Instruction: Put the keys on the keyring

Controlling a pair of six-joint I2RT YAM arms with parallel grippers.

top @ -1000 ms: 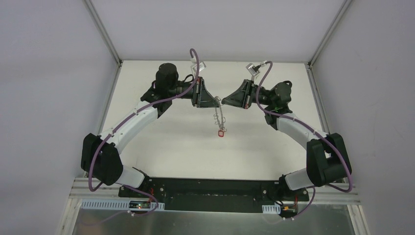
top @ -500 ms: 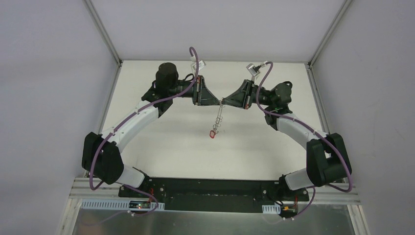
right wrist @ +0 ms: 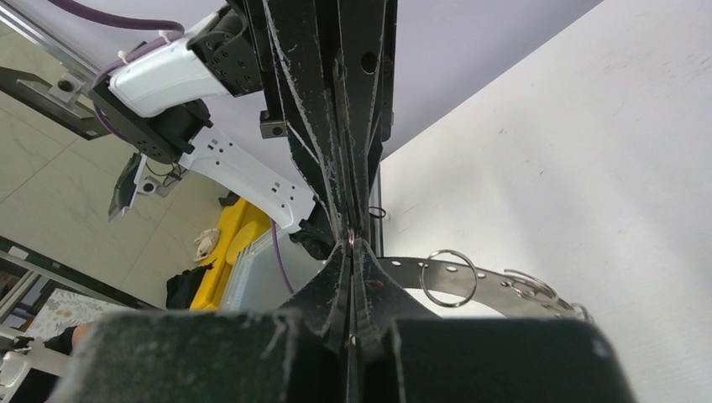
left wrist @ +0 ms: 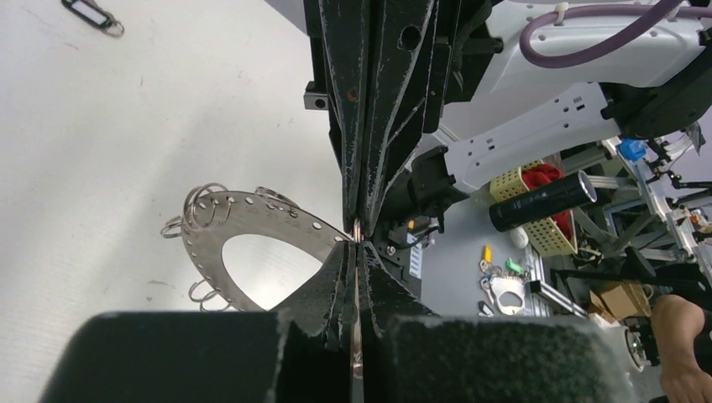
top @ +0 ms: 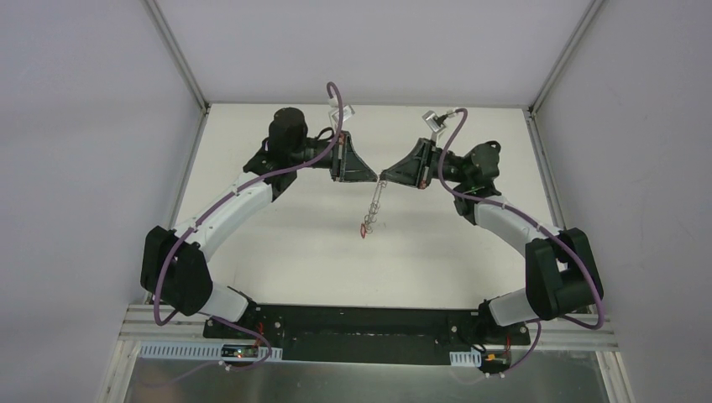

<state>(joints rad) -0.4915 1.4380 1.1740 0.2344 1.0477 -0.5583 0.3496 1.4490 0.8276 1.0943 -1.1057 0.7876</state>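
Observation:
The keyring (top: 375, 200) hangs in the air between my two arms, edge-on from above, with a red-headed key (top: 363, 228) dangling at its low end. My left gripper (top: 379, 176) and right gripper (top: 384, 175) meet tip to tip at its top rim. In the left wrist view the flat grey keyring (left wrist: 252, 222) shows its holes and wire loops, and my left gripper (left wrist: 357, 248) is shut at the rim on a small loop. The right wrist view shows the keyring (right wrist: 495, 284) and my right gripper (right wrist: 353, 245) shut on the same spot. A black-headed key (left wrist: 92, 15) lies on the table.
The white table (top: 285, 235) is walled by pale panels with metal rails at the back corners. Both arms arch inward from their bases at the near edge (top: 361, 323). Beyond the table edge are shelves and clutter (left wrist: 546, 210).
My left gripper has closed onto the rim of the keyring. The ring's low end with the red key swung a little to the left. The right gripper stayed shut.

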